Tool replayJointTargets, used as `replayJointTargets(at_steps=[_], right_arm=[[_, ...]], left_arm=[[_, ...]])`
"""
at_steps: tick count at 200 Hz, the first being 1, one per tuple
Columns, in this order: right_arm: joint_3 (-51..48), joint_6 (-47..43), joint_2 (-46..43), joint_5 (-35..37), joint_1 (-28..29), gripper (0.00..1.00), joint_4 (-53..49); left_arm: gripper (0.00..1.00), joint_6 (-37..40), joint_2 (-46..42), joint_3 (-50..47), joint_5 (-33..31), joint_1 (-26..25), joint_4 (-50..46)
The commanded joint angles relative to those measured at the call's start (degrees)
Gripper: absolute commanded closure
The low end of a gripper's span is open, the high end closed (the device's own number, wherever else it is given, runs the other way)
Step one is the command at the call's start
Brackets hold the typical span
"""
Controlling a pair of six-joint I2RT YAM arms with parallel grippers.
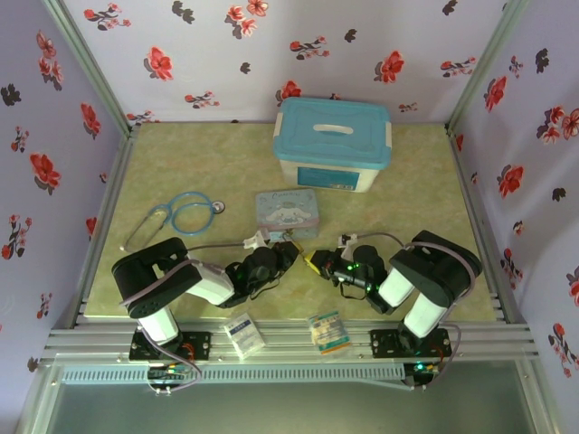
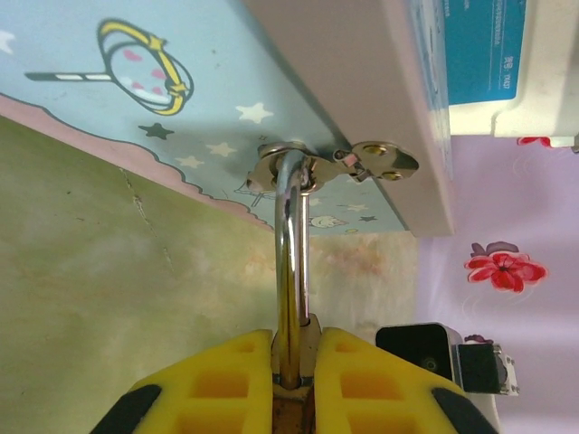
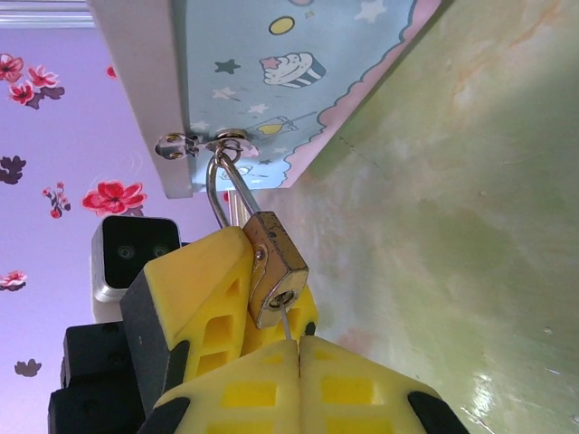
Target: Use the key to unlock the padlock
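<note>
Left tool (image 2: 294, 351) is pressed onto the padlock (image 3: 276, 267), with yellow pads either side of the brass body, pinching it. The shackle (image 2: 289, 262) runs straight from the body to the hasp (image 2: 362, 163) on the edge of the tin (image 1: 288, 208) and is threaded through its ring. Cannot tell whether the shackle is released. The padlock is held at the tin's near edge, between the two tools.

Right tool (image 3: 297, 354) is pressed together on the key (image 3: 289, 324). Just a thin grey sliver of it is visible, going from between the pads up to the keyhole in the padlock's end face. The tip is at or in the keyhole; depth cannot be told. In the right wrist view, one left-tool pad sits against the padlock's left side.

In the top view both tools meet nose to nose mid-desk (image 1: 407, 199), on the near side of the tin. A blue-lid box (image 1: 333, 145) sits behind the tin. A stethoscope (image 1: 181, 212) lies left of the tin, apart from it. Two small packets (image 1: 244, 333) lie on the rail by the arm bases.
</note>
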Motion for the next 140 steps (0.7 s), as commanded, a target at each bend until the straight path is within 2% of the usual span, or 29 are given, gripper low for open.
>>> replayJointTargets(at_steps=[1,53,90,109,140], right_arm=[[0.2,-0.3,-1.3,0.4,-0.5,1.00,1.6],[2.4,-0.1,-1.1,0.5,-0.9,1.00,1.6],[2.2,-0.6,-2.9,-1.9,-3.7,1.00,1.6],[2.9,0.1,-2.6,-4.4,-5.3,1.00,1.6],[5.0,2.5,0.1,-13.1,-9.2,1.00,1.5]], left_arm=[[1.00,-0.1,-1.3,0.0,-0.3,-1.0,5.6],[1.00,-2.1,0.5,1.5,1.0,-2.5,9.4],[1.00,-2.4,-0.2,2.0,1.0,-3.5,9.8],[1.00,-2.7,0.1,2.1,1.2,-3.6,11.2],[1.00,-3.0,0.2,1.9,1.4,-3.7,12.6]])
